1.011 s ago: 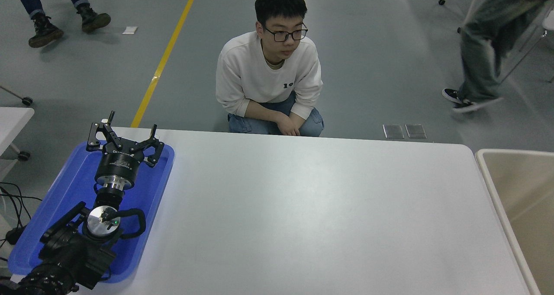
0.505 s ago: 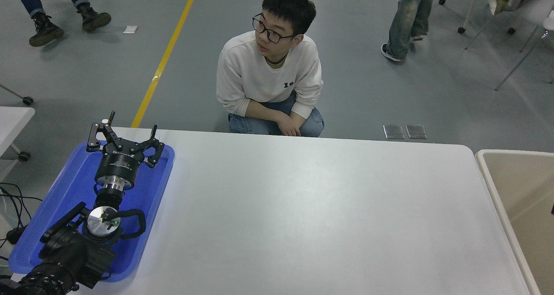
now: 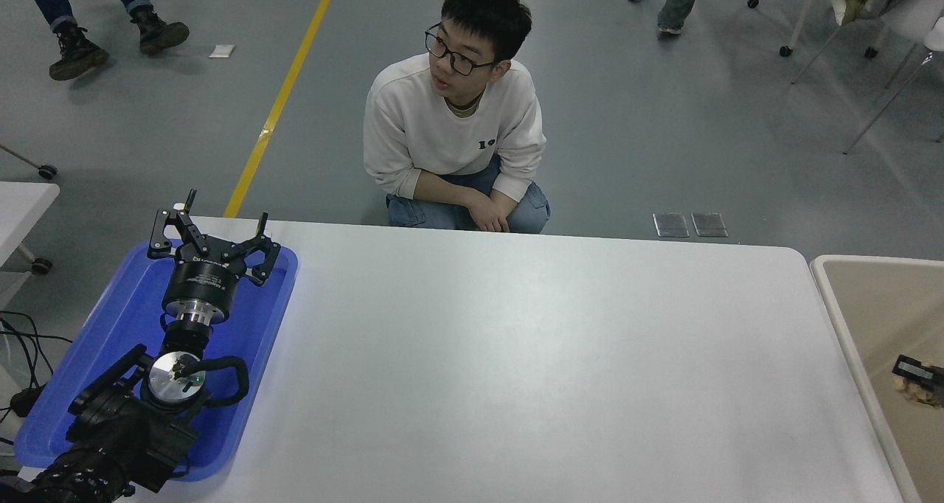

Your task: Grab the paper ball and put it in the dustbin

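Observation:
The dustbin (image 3: 877, 259) is the large beige bin with a pale rim at the table's right end. My right gripper (image 3: 911, 379) only pokes in from the right edge, over the bin's inside. It is letting go of the tan paper ball (image 3: 907, 390), which shows just below its tip; the rest of the arm is out of view. My left gripper (image 3: 220, 226) is parked open and empty over the blue tray (image 3: 96, 341) at the lower left.
The white table (image 3: 516, 355) spans the middle. A person (image 3: 457, 134) in a white sweater crouches just beyond its far edge. Other people's legs and chairs stand on the grey floor behind. Cables hang at the far left.
My right gripper has come into view from the right edge over the dustbin, letting go of the paper ball. The crouching person turned their head; a walker moved off at the back.

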Controlling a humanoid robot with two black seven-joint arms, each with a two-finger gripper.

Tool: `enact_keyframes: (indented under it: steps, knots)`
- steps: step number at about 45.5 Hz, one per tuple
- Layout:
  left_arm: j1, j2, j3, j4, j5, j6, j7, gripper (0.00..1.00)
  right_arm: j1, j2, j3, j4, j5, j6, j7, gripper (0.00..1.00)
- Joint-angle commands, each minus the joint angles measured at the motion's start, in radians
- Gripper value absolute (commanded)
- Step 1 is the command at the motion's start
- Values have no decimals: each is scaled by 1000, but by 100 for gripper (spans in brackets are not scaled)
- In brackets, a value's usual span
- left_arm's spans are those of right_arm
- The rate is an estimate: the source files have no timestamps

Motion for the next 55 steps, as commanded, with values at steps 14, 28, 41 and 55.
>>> enact_keyframes:
  steps: [14, 28, 41, 55]
  knots:
    - [0, 0, 0, 0, 0, 1, 0, 100, 80, 1, 136, -31, 122, -11, -8, 100]
    - [0, 0, 0, 0, 0, 2, 0, 100, 217, 7, 509, -5, 348, 4, -5, 100]
    - [0, 0, 0, 0, 0, 1, 0, 100, 227, -6, 1021, 305, 368, 6, -5, 100]
    - [0, 0, 2, 0, 0, 2, 0, 100, 146, 77, 1256, 575, 371, 6, 6, 100]
